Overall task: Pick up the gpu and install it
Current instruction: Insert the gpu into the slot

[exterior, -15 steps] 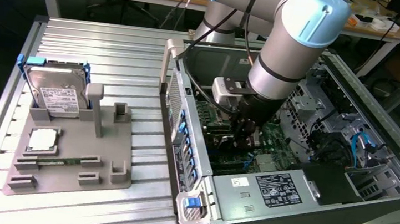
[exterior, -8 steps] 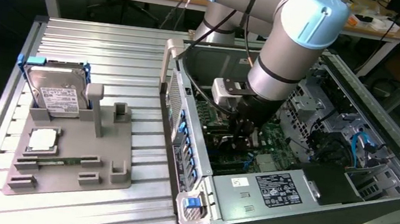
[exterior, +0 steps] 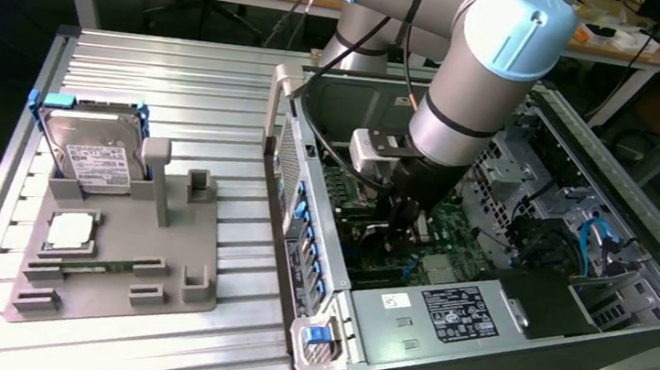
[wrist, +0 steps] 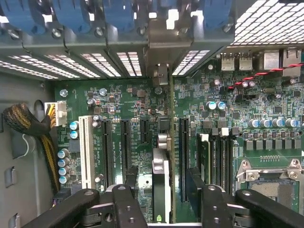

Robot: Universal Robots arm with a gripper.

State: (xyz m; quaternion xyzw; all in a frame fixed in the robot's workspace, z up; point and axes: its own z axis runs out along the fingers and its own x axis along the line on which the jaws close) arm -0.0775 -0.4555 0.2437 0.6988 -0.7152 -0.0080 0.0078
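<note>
Exterior view first, from its left: on the slatted tabletop (exterior: 183, 68) sits a grey parts holder (exterior: 113, 263) with a silver hard drive (exterior: 97, 156) propped upright in a blue frame, a small square chip (exterior: 70, 230) lying flat below it, and a slim memory stick (exterior: 89, 265) in a slot. The card-sized slots beside them stand bare, so the gpu looks to have left the holder already.

Toward the exterior view's right lies the open computer case (exterior: 613, 298), and the arm reaches down into it, the end effector (exterior: 402, 239) low over the motherboard (exterior: 454, 226).

Wrist view, from its left: a yellow-and-black cable bundle (wrist: 28, 126), a white expansion slot (wrist: 86, 152), then black slots. In the middle the gpu (wrist: 162, 180) stands on edge in line with one of the slots, its metal bracket (wrist: 160, 76) running up against the case's rear wall (wrist: 71, 64). The end effector (wrist: 164, 199) has its black fingers (wrist: 128, 202) spread apart on either side of the card, with a gap to each and no grip on it.

Judging by this, pickup and carry are done and the card is placed and let go. Whether it is pressed fully home in the slot cannot be told.
</note>
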